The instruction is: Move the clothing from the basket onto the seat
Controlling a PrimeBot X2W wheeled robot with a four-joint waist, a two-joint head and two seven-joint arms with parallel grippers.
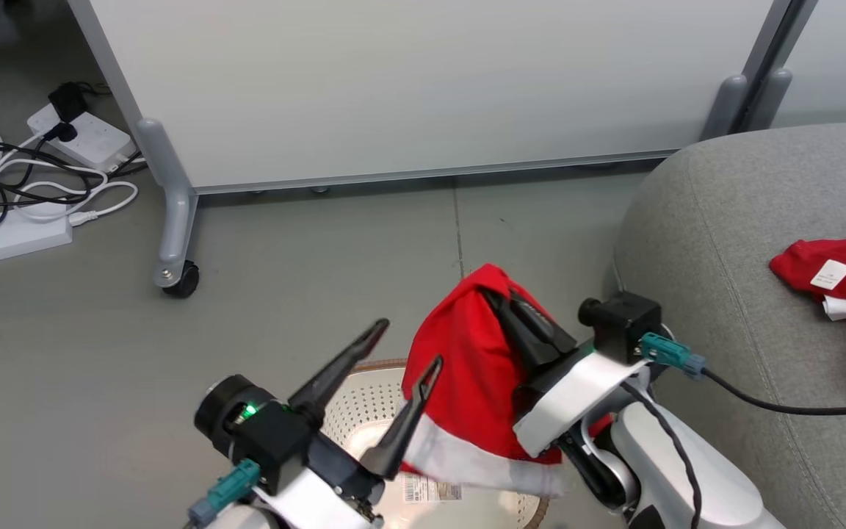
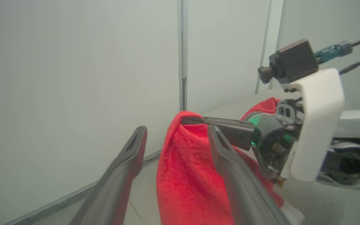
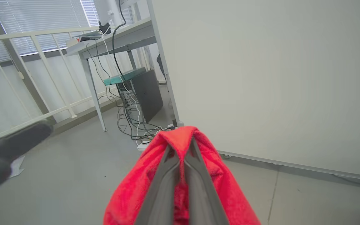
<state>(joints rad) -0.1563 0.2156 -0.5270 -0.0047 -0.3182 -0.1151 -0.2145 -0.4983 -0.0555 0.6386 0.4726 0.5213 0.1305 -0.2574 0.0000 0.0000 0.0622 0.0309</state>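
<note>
A red garment (image 1: 460, 367) with a white band at its lower edge hangs over the basket (image 1: 364, 400), draped over my right gripper (image 1: 493, 294), which is shut on its top fold. In the right wrist view the two closed fingers (image 3: 167, 184) pinch the red cloth (image 3: 130, 190). My left gripper (image 1: 410, 342) stands open just left of the garment, one finger against the cloth (image 2: 183, 175); nothing is between its fingers. The cream perforated basket shows a label on its base. Another red garment (image 1: 841, 279) lies on the grey seat (image 1: 724, 242) at the right.
A white partition panel (image 1: 423, 88) on a castor (image 1: 181, 283) stands behind the basket. Power strips and tangled cables (image 1: 34, 184) lie on the floor at the far left. A desk with hanging cables (image 3: 117, 40) and a railing appear in the right wrist view.
</note>
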